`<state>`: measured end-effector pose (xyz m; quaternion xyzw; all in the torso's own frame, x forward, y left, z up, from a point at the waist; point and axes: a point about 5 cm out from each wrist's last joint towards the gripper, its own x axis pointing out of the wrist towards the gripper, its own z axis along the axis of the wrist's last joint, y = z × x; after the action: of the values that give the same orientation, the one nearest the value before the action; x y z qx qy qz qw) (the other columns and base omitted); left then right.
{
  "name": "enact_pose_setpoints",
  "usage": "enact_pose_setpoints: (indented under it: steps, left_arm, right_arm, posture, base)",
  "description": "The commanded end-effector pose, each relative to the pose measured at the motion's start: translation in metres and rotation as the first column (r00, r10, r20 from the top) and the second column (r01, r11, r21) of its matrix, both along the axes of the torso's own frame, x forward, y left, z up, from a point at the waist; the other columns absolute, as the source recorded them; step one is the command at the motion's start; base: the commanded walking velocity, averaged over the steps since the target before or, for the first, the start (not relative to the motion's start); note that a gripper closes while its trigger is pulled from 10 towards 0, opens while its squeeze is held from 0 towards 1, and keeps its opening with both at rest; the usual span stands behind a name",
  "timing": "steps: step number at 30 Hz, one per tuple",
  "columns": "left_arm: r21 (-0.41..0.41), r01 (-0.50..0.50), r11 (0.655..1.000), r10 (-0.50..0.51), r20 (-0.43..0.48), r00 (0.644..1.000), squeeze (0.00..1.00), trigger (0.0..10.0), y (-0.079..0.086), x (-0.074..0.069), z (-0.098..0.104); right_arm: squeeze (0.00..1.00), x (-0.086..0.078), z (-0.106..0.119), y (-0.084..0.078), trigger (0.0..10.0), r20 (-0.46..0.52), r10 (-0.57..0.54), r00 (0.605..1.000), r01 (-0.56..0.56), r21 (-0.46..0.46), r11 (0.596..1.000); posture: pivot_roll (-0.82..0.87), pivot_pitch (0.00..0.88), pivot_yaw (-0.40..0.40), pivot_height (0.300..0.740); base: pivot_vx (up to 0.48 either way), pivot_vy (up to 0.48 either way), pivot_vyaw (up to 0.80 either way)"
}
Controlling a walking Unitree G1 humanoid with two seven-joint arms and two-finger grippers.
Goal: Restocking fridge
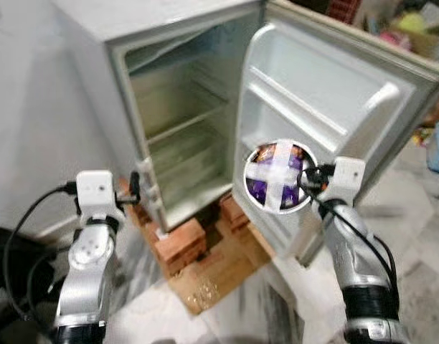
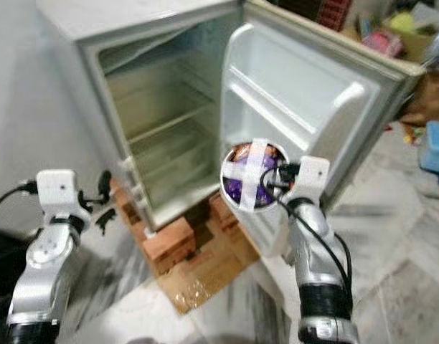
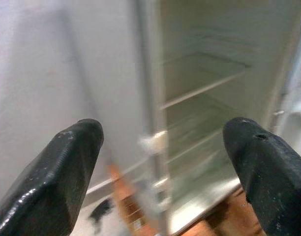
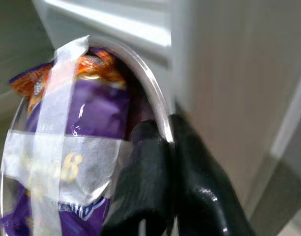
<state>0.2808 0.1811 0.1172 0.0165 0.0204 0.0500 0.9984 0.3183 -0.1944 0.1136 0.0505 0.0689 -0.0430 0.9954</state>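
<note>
A home, probably a utility corner: a small white fridge [image 1: 198,107] stands open on bricks [image 1: 180,244] and cardboard over marble floor [image 1: 413,215], with household clutter [image 1: 409,25] far right.

The right gripper [image 4: 165,142] has its two black fingers [image 4: 199,196] pinched together over the rim of a round metal container [image 4: 155,105], one finger inside the rim and one outside. Purple and orange snack packets [image 4: 99,110] fill the container, crossed by strips of white tape [image 4: 49,147]. Beyond the fingertips stands the pale fridge door [image 4: 229,64].
</note>
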Motion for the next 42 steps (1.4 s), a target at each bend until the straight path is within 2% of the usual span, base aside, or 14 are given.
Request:
enact_pose_setpoints:
  steps: [1,3,9,18,20,22,25,35,42]
  left_arm:
    - [0.007,0.008,1.000,-0.008,-0.024,1.000,0.00,10.0,0.000,-0.002,-0.004]
    - [0.007,0.007,1.000,-0.007,-0.026,1.000,0.00,10.0,-0.001,-0.002,-0.004]
    - [0.006,-0.002,1.000,0.002,-0.025,1.000,0.00,10.0,0.000,-0.002,-0.004]
    - [0.013,0.011,1.000,-0.011,-0.008,1.000,0.00,10.0,-0.002,-0.001,-0.001]
    - [0.013,0.008,1.000,-0.008,-0.008,1.000,0.00,10.0,-0.001,-0.002,-0.001]
    - [0.013,0.007,1.000,-0.007,-0.008,1.000,0.00,10.0,0.000,-0.001,0.000]
    - [0.012,0.006,1.000,-0.006,-0.009,1.000,0.00,10.0,0.000,-0.001,0.000]
    - [0.014,0.003,1.000,-0.002,-0.011,1.000,0.00,10.0,0.000,-0.001,-0.001]
    - [0.021,-0.022,1.000,0.022,-0.022,1.000,0.00,10.0,0.002,-0.002,-0.003]
  right_arm:
    - [0.00,-0.001,0.005,-0.024,10.0,0.016,-0.121,0.993,0.121,-0.028,0.992]
    - [0.00,-0.001,0.009,-0.037,10.0,0.041,-0.194,0.980,0.196,-0.047,0.980]
    - [0.00,-0.001,0.013,-0.049,10.0,0.067,-0.246,0.967,0.251,-0.070,0.965]
    - [0.00,-0.005,0.009,-0.022,10.0,0.081,-0.103,0.991,0.105,-0.022,0.994]
    - [0.00,-0.008,0.006,-0.018,10.0,0.075,-0.080,0.994,0.080,-0.003,0.997]
    - [0.00,-0.011,0.005,-0.009,10.0,0.083,-0.017,0.996,0.019,-0.023,1.000]
    - [0.00,-0.013,0.006,-0.003,10.0,0.098,0.007,0.995,-0.006,-0.017,1.000]
    - [0.00,-0.014,0.007,-0.002,10.0,0.098,0.026,0.995,-0.025,-0.013,1.000]
    - [0.00,-0.015,0.007,0.005,10.0,0.101,0.085,0.991,-0.085,-0.006,0.996]
  posture:
    - [0.00,0.030,-0.007,0.740]
    - [0.00,0.030,-0.007,0.740]
    - [0.00,0.030,-0.007,0.740]
    - [0.00,0.030,-0.005,0.740]
    - [0.00,0.030,-0.005,0.740]
    - [0.00,0.031,-0.003,0.740]
    - [0.00,0.031,-0.002,0.740]
    - [0.00,0.031,-0.004,0.740]
    - [0.00,0.030,-0.006,0.740]
  base:
    - [0.000,0.000,0.00]
    - [0.000,0.000,0.00]
    - [0.000,0.000,0.00]
    - [0.000,0.000,0.00]
    - [0.000,-0.315,0.00]
    - [0.000,-0.429,0.00]
    - [0.000,-0.428,0.66]
    - [0.000,-0.424,0.72]
    - [0.105,-0.341,0.00]
